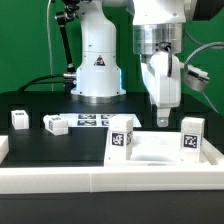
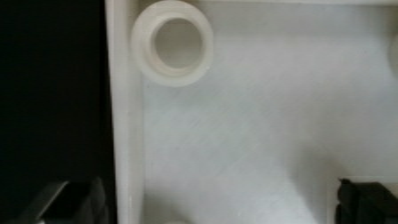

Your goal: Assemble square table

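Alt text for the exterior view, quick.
The open gripper hangs over the white square tabletop, holding nothing. One upright leg and a second upright leg stand by its near edge; a third leg and fourth leg sit on the black table.

Exterior camera sits low out front, peering over the white wall (image 1: 100,182) at table height, facing the arm's base (image 1: 97,65). Wrist camera stares straight down, very close, onto the white slab (image 2: 249,130), fingertips (image 2: 368,198) edging in. Both catch that slab (image 1: 150,150).
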`<state>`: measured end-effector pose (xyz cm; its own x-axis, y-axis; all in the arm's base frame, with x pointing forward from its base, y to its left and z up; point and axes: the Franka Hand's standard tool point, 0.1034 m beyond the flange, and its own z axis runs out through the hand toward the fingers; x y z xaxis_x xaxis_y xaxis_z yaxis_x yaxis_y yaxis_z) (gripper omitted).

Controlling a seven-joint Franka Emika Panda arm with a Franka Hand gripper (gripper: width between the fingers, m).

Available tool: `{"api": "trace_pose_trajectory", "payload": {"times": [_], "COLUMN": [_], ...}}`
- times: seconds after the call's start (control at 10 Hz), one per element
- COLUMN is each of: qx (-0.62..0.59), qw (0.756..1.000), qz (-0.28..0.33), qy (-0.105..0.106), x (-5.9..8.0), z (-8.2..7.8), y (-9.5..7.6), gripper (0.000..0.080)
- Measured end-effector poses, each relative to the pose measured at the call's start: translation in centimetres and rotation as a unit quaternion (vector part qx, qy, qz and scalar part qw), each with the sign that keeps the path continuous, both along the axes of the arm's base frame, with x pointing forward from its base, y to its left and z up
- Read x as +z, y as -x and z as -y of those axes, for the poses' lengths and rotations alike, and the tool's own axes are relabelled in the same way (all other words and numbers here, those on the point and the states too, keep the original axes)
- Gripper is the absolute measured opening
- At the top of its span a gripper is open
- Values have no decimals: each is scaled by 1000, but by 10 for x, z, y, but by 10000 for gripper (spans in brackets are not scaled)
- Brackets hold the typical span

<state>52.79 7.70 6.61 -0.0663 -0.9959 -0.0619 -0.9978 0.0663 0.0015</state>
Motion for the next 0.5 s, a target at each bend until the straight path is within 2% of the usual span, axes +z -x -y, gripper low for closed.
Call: {"api": "trace_pose_trajectory", "payload": {"times": [0.2, 0.5], "qx": [10, 16], "qw": [1000, 1000], "qz": [-12, -24], "qy": [3, 7], "x": [-9, -18], "z": [-9, -12], "y": [14, 26], "gripper": [649, 649]}}
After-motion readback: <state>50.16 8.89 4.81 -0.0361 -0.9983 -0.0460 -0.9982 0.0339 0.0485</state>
